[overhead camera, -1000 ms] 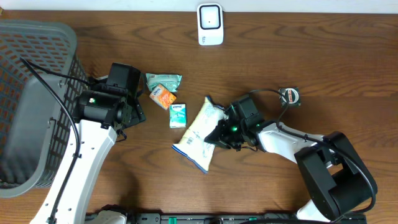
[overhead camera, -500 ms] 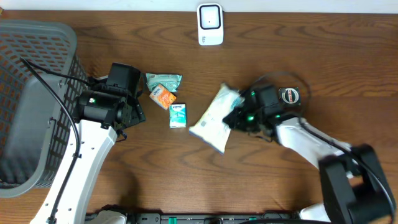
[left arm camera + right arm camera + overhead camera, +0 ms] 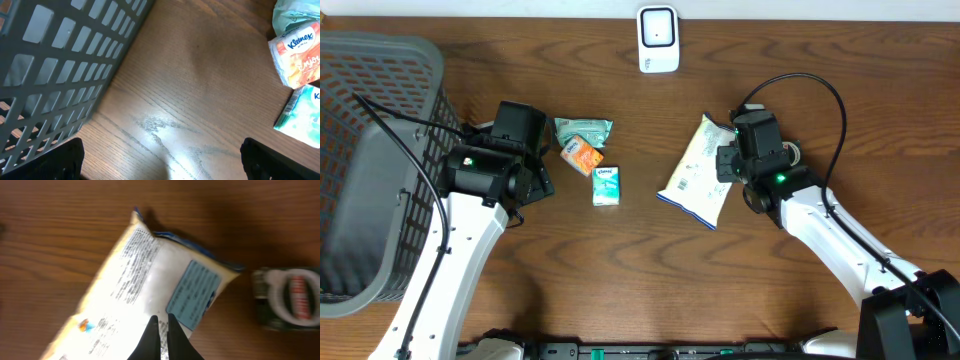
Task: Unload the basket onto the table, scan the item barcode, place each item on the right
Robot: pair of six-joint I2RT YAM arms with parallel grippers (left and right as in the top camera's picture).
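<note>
Right gripper (image 3: 161, 330): jaws pressed together, pinching the white bag (image 3: 698, 170) at its edge. The bag is right of the table's (image 3: 820, 90) centre, printed side up, and probably held off the wood, though that's hard to tell. A round tin (image 3: 292, 297) sits just beside the bag. Left gripper (image 3: 162, 162): jaws spread wide, nothing between them, over bare wood beside the grey basket (image 3: 380, 120) at the left edge. Teal tissue pack (image 3: 607, 186), orange tissue pack (image 3: 583, 155) and green pouch (image 3: 584, 129) lie near it. The scanner (image 3: 658, 39) is at the far edge, well apart from the bag.
</note>
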